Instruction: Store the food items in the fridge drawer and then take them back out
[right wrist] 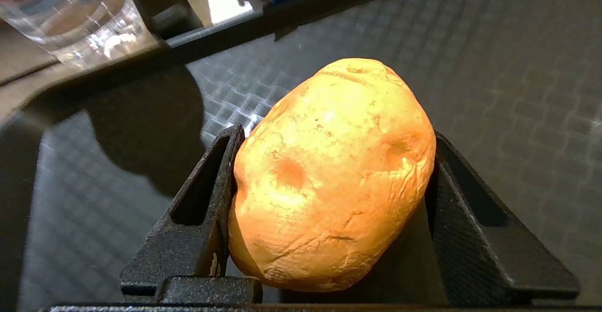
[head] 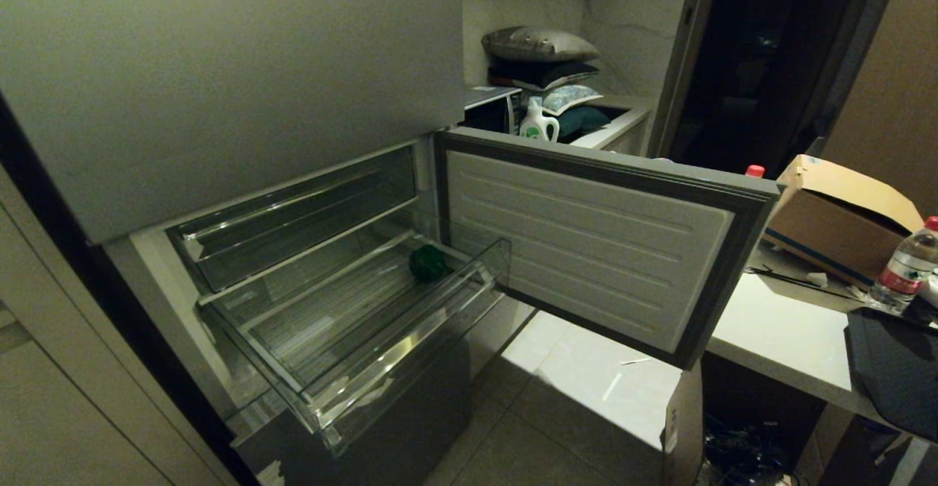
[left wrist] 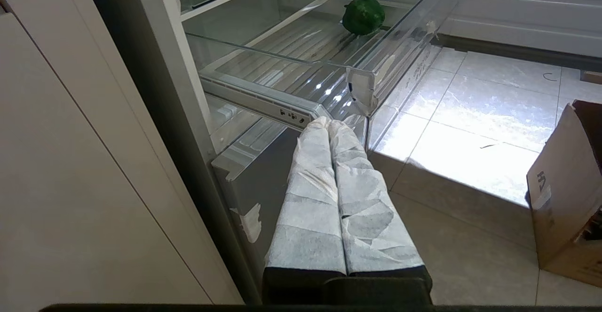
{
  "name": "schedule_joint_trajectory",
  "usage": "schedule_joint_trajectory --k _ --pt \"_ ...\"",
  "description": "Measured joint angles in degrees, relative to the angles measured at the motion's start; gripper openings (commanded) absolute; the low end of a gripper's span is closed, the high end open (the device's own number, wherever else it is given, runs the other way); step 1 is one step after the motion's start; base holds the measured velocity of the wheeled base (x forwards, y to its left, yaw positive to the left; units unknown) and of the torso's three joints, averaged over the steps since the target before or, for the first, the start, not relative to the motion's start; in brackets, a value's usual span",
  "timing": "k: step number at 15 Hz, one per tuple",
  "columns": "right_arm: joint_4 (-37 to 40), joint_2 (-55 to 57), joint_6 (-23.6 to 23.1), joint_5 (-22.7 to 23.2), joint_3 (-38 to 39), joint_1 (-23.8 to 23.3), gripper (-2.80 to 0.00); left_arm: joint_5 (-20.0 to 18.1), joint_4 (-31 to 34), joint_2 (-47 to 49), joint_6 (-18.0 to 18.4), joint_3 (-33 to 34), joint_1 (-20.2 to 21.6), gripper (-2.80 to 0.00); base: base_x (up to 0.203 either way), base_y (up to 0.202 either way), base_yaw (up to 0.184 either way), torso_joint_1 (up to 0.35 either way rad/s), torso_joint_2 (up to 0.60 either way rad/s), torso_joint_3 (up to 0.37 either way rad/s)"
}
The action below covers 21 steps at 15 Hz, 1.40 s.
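Note:
The fridge drawer [head: 410, 347] stands pulled out, clear, with a ribbed floor. A glossy dark-green food item [head: 429, 262] lies in its far right corner, also seen in the left wrist view [left wrist: 363, 14] behind the drawer's clear wall [left wrist: 282, 53]. The orange-tan lumpy food item [right wrist: 329, 175] is held just above a dark textured mat, with my right gripper [right wrist: 336, 135] shut on it, a black finger pressed to each side. That gripper is outside the head view. My left gripper [left wrist: 330, 123] is shut and empty, parked low by the drawer's front corner.
The fridge's compartment door [head: 586, 244] hangs open to the right of the drawer. A shallower clear tray [head: 293, 215] sits above the drawer. On the counter at right are a cardboard box [head: 835, 215], a water bottle [head: 905, 266] and the dark mat [head: 894, 376].

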Motion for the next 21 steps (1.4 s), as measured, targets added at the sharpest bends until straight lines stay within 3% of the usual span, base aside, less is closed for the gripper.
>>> schedule_joint_trajectory --k 5,8,13,19,21 --pt "3.4 -13.8 0.3 2.0 3.0 0.2 -2.8 0.0 0.0 0.0 0.0 0.0 0.0 -2.8 0.0 0.0 0.0 0.0 0.01 0.0" --pt "6.6 -27.6 0.4 6.4 4.9 4.7 -2.8 0.0 0.0 0.0 0.0 0.0 0.0 -2.8 0.0 0.0 0.0 0.0 0.0 0.0" --pt "7.9 -44.3 -0.3 12.0 10.1 25.2 -2.8 0.0 0.0 0.0 0.0 0.0 0.0 -2.8 0.0 0.0 0.0 0.0 0.0 0.0" --pt "7.6 -52.3 -9.7 11.0 16.2 52.1 -2.8 0.0 0.0 0.0 0.0 0.0 0.0 -2.8 0.0 0.0 0.0 0.0 0.0 0.0" --pt "7.5 -54.1 -13.1 10.7 18.5 58.0 -2.8 0.0 0.0 0.0 0.0 0.0 0.0 -2.8 0.0 0.0 0.0 0.0 0.0 0.0"
